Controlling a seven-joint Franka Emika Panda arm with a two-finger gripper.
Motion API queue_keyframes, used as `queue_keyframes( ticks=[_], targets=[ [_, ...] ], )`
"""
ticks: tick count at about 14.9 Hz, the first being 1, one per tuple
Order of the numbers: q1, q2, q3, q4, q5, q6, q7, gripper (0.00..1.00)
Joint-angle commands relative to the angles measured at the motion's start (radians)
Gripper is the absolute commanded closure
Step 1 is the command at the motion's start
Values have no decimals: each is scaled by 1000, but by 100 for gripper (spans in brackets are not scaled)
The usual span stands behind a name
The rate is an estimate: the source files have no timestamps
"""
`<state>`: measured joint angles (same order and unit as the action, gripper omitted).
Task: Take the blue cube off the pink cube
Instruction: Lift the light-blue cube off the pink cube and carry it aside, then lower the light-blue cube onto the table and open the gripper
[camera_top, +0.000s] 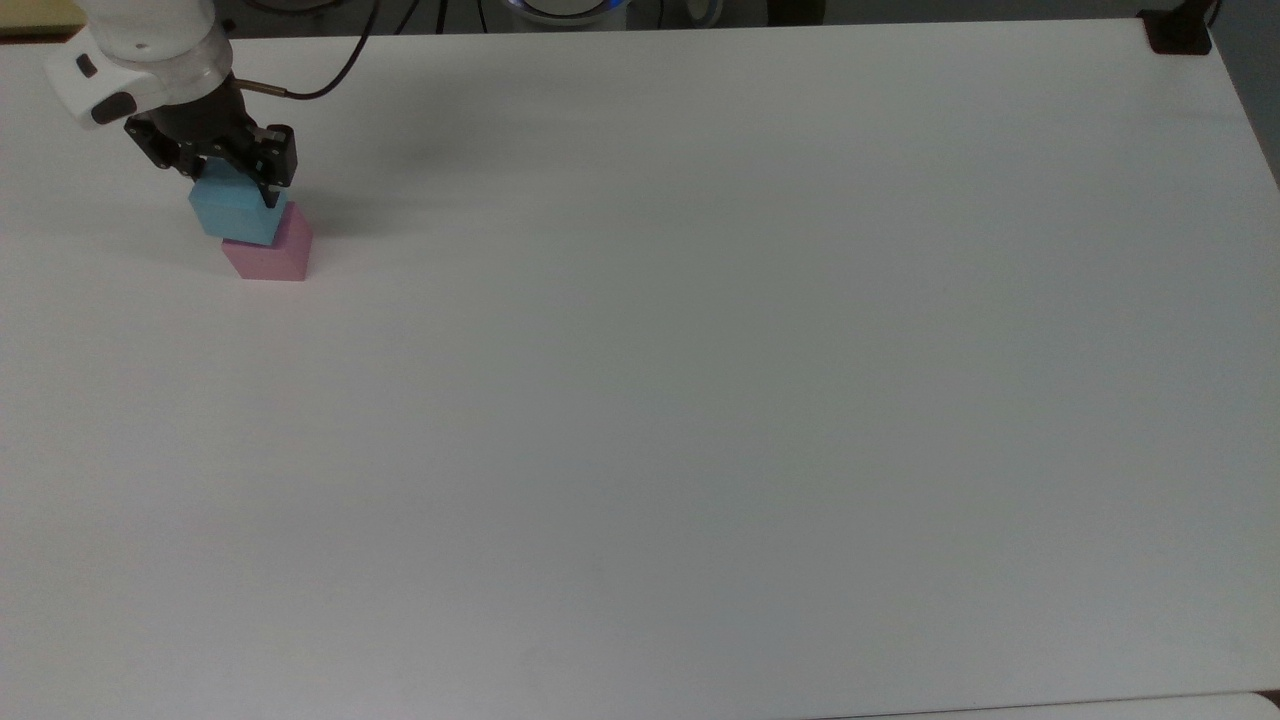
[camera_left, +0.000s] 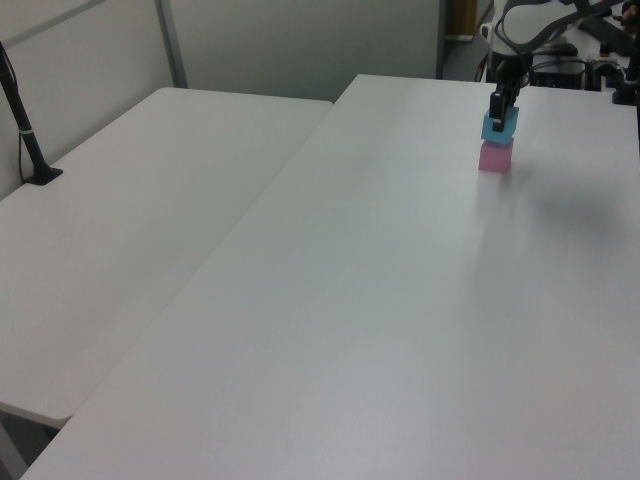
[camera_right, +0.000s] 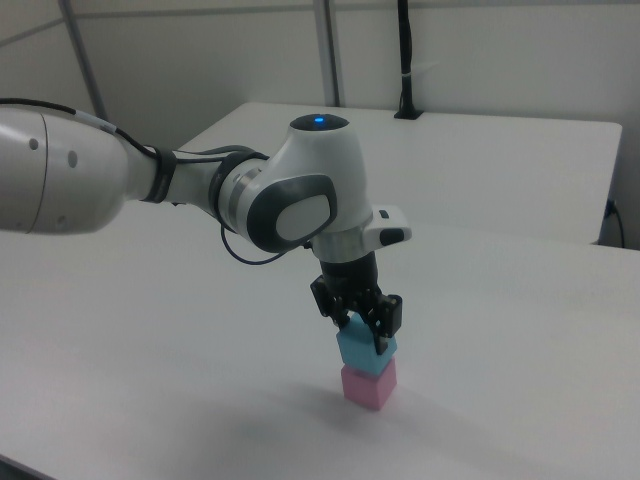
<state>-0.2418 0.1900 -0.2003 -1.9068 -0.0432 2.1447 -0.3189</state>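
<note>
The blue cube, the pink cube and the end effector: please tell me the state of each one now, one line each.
blue cube: gripped by the end effector, raised just above the pink cube, slightly tilted in the left view.
pink cube: resting flat on the table, directly under the blue cube.
end effector: shut on the blue cube, pointing down.
table: white, carrying the pink cube.
</note>
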Motion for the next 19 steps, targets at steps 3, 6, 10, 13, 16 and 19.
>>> queue_keyframes(
  ticks=[3,6,10,13,16,19],
  targets=[
    [-129,-78,-2,-20,-38,-81,-225,53],
    [-226,-93,-1,-41,-78,-75,-410,53],
    [-307,-51,-1,-95,-78,51,-505,53],
    [-317,-15,-1,-162,-78,193,-505,53],
    [-312,14,1,-161,-70,195,-493,52],
    [-315,29,1,-152,-69,193,-500,0]
  ],
)
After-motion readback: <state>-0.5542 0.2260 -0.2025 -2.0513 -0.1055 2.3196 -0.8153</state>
